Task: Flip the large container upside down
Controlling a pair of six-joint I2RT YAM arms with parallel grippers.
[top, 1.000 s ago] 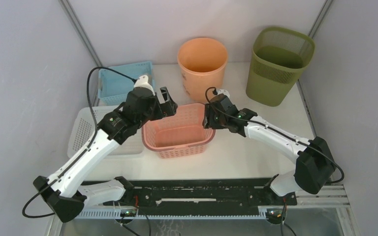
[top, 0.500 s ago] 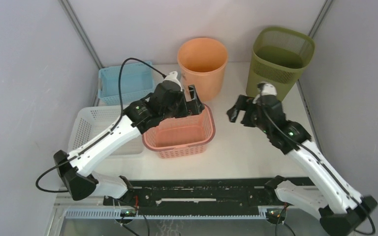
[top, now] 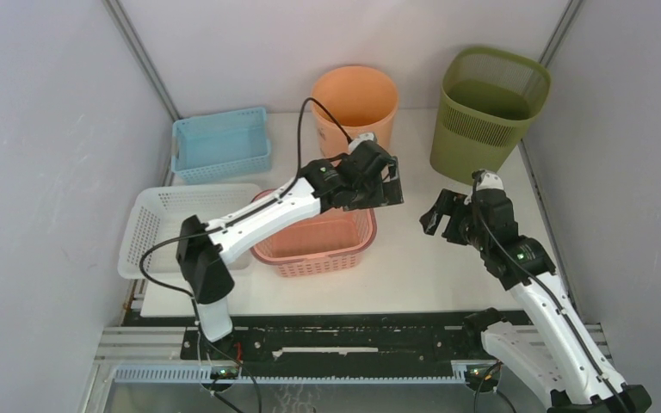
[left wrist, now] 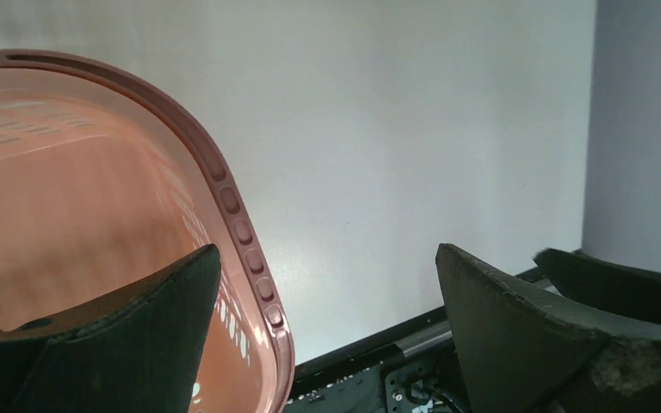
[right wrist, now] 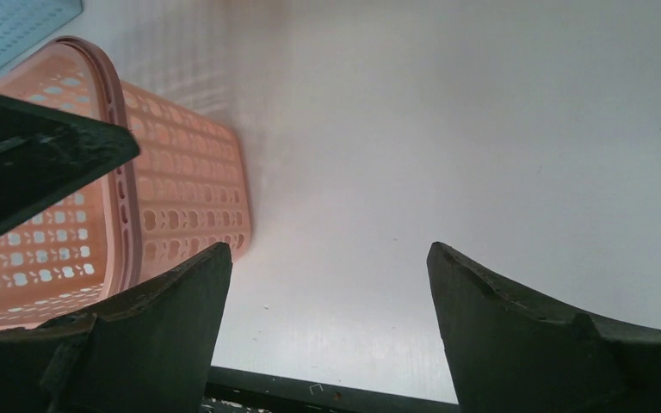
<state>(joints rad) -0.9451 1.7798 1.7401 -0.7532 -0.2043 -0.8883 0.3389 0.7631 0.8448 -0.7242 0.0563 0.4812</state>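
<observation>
A pink mesh basket (top: 314,239) stands upright at the table's middle, open side up. An orange bucket (top: 355,101) and a taller green mesh bin (top: 487,112) stand upright at the back. My left gripper (top: 385,185) is open and empty over the basket's right rim. In the left wrist view the rim (left wrist: 232,211) runs between the spread fingers of that gripper (left wrist: 327,284), touching neither. My right gripper (top: 441,219) is open and empty above bare table, right of the basket. The right wrist view shows that gripper (right wrist: 327,275) with the basket's side (right wrist: 181,198) at its left.
A blue basket (top: 221,142) sits at the back left and a white basket (top: 168,225) at the left, beside the pink one. Grey walls close in on both sides. A black rail (top: 353,335) runs along the near edge.
My left gripper has swung from the pink basket's left rim across to its right rim. My right gripper has left the right rim and pulled back to the right. The basket stays upright.
</observation>
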